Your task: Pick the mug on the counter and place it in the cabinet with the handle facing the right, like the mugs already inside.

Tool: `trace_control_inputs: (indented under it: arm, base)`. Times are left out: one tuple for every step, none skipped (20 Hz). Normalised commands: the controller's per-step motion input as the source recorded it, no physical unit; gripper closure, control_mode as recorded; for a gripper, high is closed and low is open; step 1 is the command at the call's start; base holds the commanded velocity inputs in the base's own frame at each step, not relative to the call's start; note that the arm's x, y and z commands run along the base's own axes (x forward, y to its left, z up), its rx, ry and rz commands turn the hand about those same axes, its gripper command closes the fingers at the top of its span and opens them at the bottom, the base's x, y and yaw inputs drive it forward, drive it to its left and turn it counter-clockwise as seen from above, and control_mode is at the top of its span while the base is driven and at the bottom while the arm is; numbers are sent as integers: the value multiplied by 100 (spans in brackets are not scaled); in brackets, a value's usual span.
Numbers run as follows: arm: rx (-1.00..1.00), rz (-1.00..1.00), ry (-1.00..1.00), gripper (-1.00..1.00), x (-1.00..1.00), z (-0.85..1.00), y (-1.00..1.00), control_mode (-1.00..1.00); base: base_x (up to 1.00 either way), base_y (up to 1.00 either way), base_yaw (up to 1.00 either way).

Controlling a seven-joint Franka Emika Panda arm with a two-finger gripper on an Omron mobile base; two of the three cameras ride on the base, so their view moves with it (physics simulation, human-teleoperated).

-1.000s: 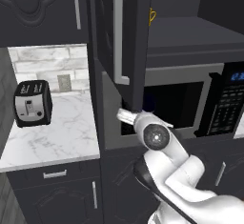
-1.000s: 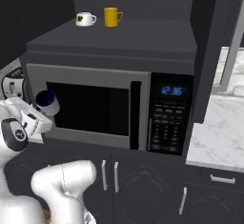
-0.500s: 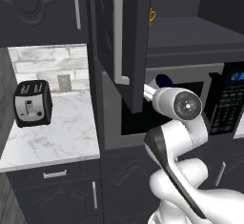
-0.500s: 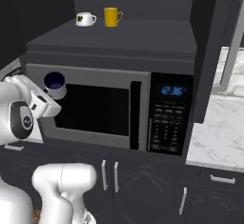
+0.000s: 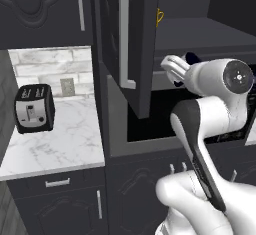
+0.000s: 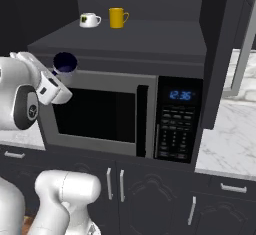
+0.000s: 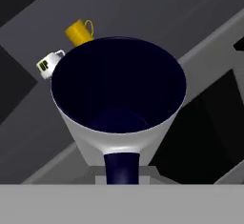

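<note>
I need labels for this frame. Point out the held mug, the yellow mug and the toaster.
mug (image 6: 65, 63): right base view, dark interior.
yellow mug (image 6: 117, 18): right base view, side wall.
toaster (image 5: 33, 109): left base view, silver front.

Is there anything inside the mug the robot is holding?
Empty. The hand view looks straight into the mug, showing just its bare dark blue bottom.

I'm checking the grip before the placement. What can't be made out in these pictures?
- Finger contact: in the hand view the white, navy-rimmed mug hides the hand's fingertips.
- Mug body: left base view, behind the white arm.
- Print on the small white mug in the dark cabinet: too small.
</note>
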Motion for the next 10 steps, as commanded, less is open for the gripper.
trace_control_inputs:
  arm:
    - [7,0,-2,100,-14,76,-16,-100]
    - [6,0,-2,100,-12,76,-15,-100]
    - [5,0,-1,100,-7,71,-11,-100]
    - [4,0,-2,100,-11,71,-8,-100]
    - [3,0,-2,100,-14,68,-5,-100]
    - [3,0,-1,100,-3,61,-2,-100]
    - [3,0,0,100,-2,54,-4,-100]
    - [4,1,0,100,0,46,-9,-100]
    - [4,0,0,100,0,42,-11,-100]
    - [4,2,0,100,0,29,-16,-100]
  base:
    - [0,0,0]
    - [0,0,0]
    - [0,0,0]
    - [0,0,0]
    - [0,0,0]
    - [0,0,0]
    - [0,0,0]
    - [0,0,0]
    - [0,0,0]
    - [0,0,0]
